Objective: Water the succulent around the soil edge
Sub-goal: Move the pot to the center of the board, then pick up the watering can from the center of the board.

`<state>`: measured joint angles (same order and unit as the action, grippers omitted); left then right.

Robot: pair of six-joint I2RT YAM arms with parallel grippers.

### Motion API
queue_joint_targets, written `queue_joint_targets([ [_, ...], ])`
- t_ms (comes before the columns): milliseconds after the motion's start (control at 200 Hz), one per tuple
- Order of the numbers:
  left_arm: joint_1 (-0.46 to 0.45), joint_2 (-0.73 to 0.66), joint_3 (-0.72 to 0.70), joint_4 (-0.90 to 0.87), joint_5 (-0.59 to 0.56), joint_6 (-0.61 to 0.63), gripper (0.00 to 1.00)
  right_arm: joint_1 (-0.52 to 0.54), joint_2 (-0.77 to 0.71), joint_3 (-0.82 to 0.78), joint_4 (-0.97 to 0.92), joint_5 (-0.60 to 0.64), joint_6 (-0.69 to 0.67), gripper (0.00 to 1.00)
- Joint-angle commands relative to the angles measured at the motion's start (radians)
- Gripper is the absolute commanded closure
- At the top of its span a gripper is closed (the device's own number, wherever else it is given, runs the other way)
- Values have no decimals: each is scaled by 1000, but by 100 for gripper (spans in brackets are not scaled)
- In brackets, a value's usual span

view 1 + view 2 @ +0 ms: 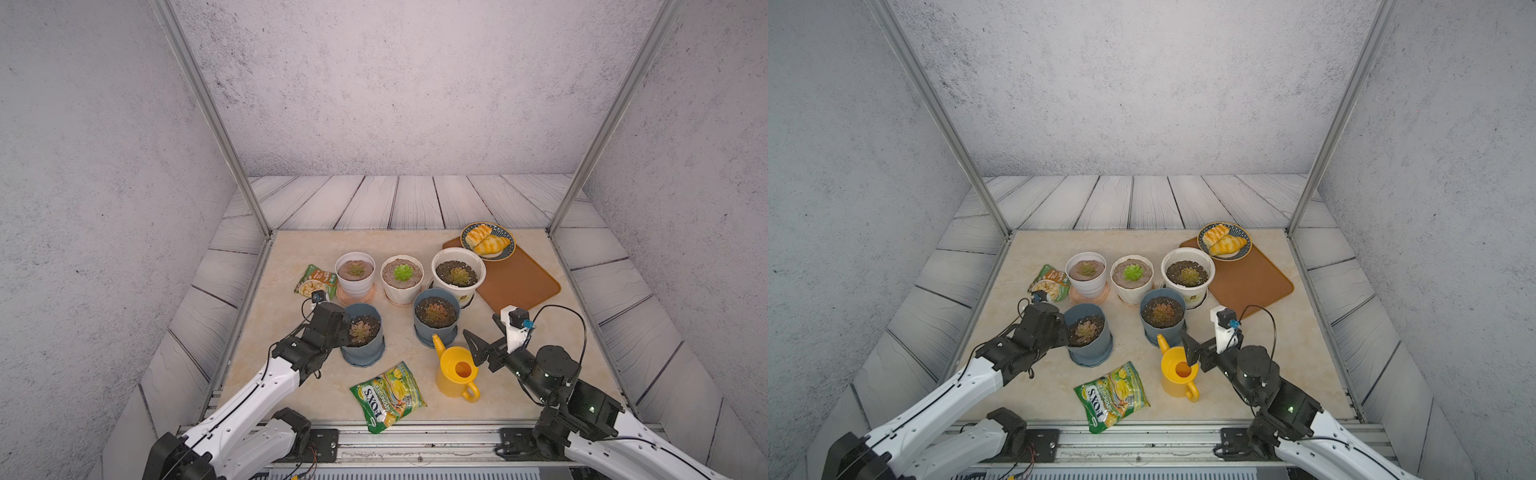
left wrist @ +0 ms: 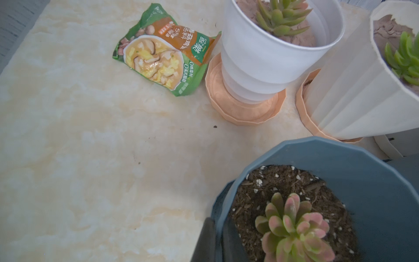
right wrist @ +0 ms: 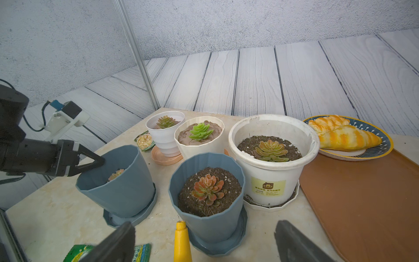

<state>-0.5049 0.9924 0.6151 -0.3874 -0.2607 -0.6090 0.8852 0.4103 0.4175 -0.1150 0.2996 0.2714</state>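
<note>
On table [image 1: 399, 336], watering can [image 1: 446, 380] points rearward

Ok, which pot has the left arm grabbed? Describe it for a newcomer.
On the beige tabletop, the near row holds two blue-grey pots. It's the left blue-grey pot, nearer the soup packet; the right blue-grey pot stands by the yellow watering can. Only the left one has the fingers of the left gripper shut on its rim.
</note>
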Motion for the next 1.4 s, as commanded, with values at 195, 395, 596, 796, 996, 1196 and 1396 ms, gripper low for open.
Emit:
queue_joint_targets([
  [195,2,211,146,81,54,32,100,0,1,-5,12,38,-11,0],
  [395,-18,286,225,68,67,63,100,0,4,-5,11,37,-13,0],
  [596,-40,300,245,53,86,83,94,0,12,4,-8,55,-11,0],
  [796,-43,267,245,53,129,105,76,0,52,25,-35,43,-1,0],
  [996,-44,92,241,32,152,128,65,1,89,73,-113,15,-2,0],
  [1196,-47,-105,121,105,218,130,55,0,55,129,-356,-76,108,4],
  [1396,-53,-216,-46,280,379,161,50,7,-3,97,-478,-236,215,19],
])
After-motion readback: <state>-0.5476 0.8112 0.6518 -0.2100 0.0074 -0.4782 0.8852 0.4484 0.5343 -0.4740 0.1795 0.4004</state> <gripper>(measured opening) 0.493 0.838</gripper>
